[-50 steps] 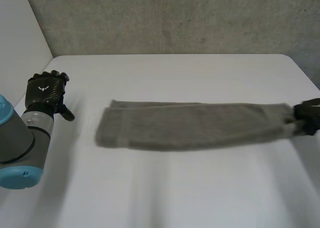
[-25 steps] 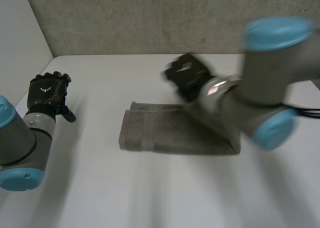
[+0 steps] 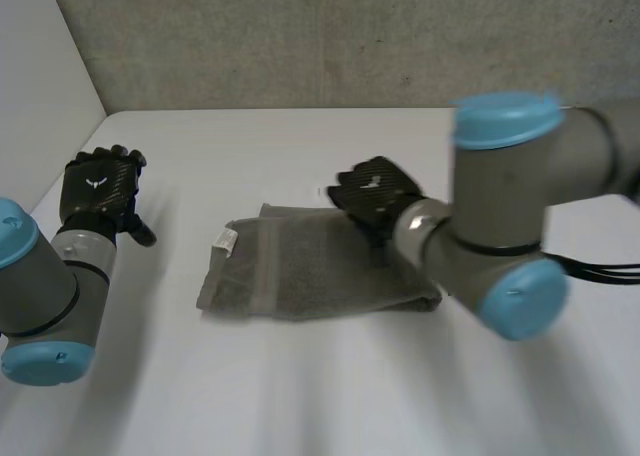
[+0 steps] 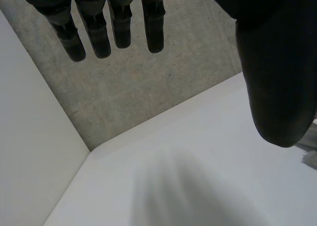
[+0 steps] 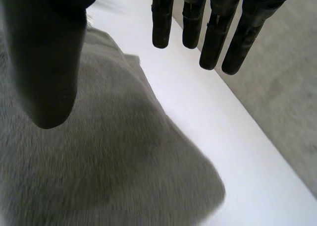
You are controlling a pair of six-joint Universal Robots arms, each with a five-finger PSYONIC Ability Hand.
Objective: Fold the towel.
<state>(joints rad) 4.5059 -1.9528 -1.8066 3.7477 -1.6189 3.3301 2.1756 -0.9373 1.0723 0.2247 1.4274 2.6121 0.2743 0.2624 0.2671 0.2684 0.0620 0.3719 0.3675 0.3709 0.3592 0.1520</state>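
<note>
The grey towel [image 3: 300,266] lies folded over on itself in the middle of the white table [image 3: 300,386], a small white label [image 3: 225,239] showing at its left end. My right hand [image 3: 372,191] hovers over the towel's far right part, fingers straight and apart from the thumb, holding nothing. In the right wrist view the towel [image 5: 99,161] lies under the palm, with the thumb [image 5: 47,57] and fingers [image 5: 218,37] spread above it. My left hand [image 3: 98,181] stands raised at the table's left edge, away from the towel, its fingers [image 4: 114,30] straight and open.
A grey concrete wall [image 3: 350,36] runs behind the table. A white panel [image 3: 35,86] stands at the left. My right arm [image 3: 510,226] reaches across the table's right half. Bare tabletop lies in front of the towel.
My right hand carried the towel's right end leftward over the rest, folding it in half, and has let it go. The left hand has barely moved.
</note>
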